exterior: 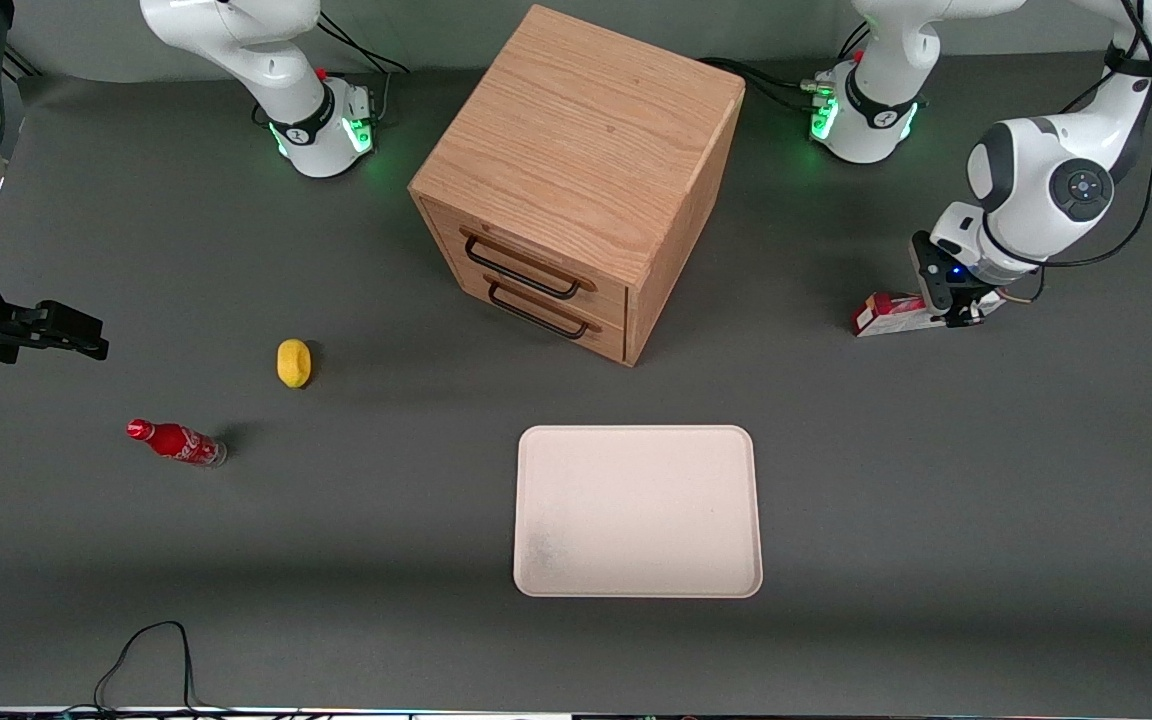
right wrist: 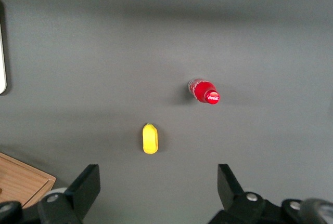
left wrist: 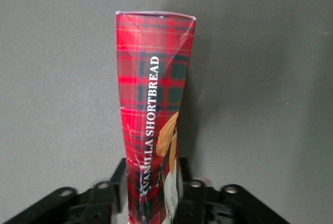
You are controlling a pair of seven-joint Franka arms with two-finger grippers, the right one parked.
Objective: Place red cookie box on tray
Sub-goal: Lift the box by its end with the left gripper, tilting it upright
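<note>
Your gripper point(left wrist: 151, 195) is down at the working arm's end of the table point(exterior: 936, 520), jaws clamped on the red cookie box point(left wrist: 151, 109), one finger point(left wrist: 112, 190) pressed against each long side. Read the carton in the wrist view: white capitals spell "VANILLA SHORTBREAD" along a red tartan face crossed with dark green, and a brown biscuit picture sits just beside the lettering near the jaws. The end of the carton away from the jaws shows a thin pale edge, and its upper face looks slightly creased.

From the front, the red cookie box point(exterior: 886, 313) lies low on the grey surface, its free end pointing toward the wooden drawer cabinet point(exterior: 576, 180), with the gripper point(exterior: 956, 310) on the other end. Whether the box is touching the table or just off it, you cannot tell here.

The tray point(exterior: 636, 445) sits nearer the front camera than the cabinet, bare and pale, rounded corners, low rim all round. Between your box and the tray's nearest edge there is open grey table. The cabinet corner is well apart from the carton.

Toward the parked arm's end, you have a yellow lemon-like object point(exterior: 294, 362) and a small red bottle point(exterior: 176, 441) with white Coca-Cola script, lying well apart from the tray.
</note>
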